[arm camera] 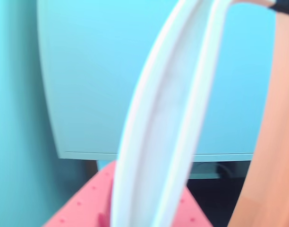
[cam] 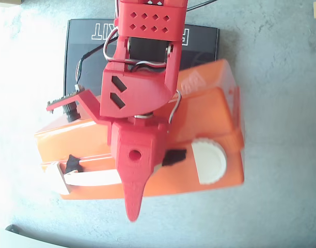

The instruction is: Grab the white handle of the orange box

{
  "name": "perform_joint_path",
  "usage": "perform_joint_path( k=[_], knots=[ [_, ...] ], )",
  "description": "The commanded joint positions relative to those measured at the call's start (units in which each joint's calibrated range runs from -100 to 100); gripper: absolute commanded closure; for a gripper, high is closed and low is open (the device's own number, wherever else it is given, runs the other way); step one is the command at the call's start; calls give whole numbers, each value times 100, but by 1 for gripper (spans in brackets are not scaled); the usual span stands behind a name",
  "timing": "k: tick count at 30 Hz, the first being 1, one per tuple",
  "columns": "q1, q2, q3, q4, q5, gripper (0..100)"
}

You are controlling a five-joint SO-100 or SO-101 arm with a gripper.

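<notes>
where the overhead view looks straight down, we see the red gripper (cam: 133, 204) reaching from the top edge across the orange box (cam: 209, 103), its pointed finger (cam: 132, 199) running past the box's near edge and out over the grey table (cam: 282, 51). under the gripper body lies the white handle (cam: 93, 178), a flat strip that emerges on the left side of the finger, with one black end piece (cam: 72, 164) far left of the gripper and another (cam: 173, 156) just right of it. we cannot see a second finger from above, so this view does not tell us how wide the jaws stand. one white round knob (cam: 209, 160) sits on the box to the right of the gripper, and a flat black box (cam: 85, 39) with white lettering lies behind the orange one, partly under the arm. a small camera mount (cam: 67, 103) sticks out from the gripper's left side. in the wrist view, we find the white handle (arm camera: 165, 118) very close, bowed and rising from the bottom middle to the top right, with the red finger (arm camera: 92, 198) right behind its lower end and apparently touching it. the orange box (arm camera: 274, 142) fills the right edge. whether the jaws are clamped on the strip we cannot tell.
</notes>
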Motion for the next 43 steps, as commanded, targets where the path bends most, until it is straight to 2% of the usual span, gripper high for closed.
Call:
perform_joint_path(
  k=[1,6,8,11,20,43],
  knots=[
    [-22,810,3025,244,-146,98],
    [-14,793,6109,-2395,-439,98],
    [126,784,7039,-3614,-585,98],
    [420,540,8005,-4908,-627,98],
    [474,228,7987,-4121,-606,98],
    [474,236,7987,-4062,-611,98]
  ],
)
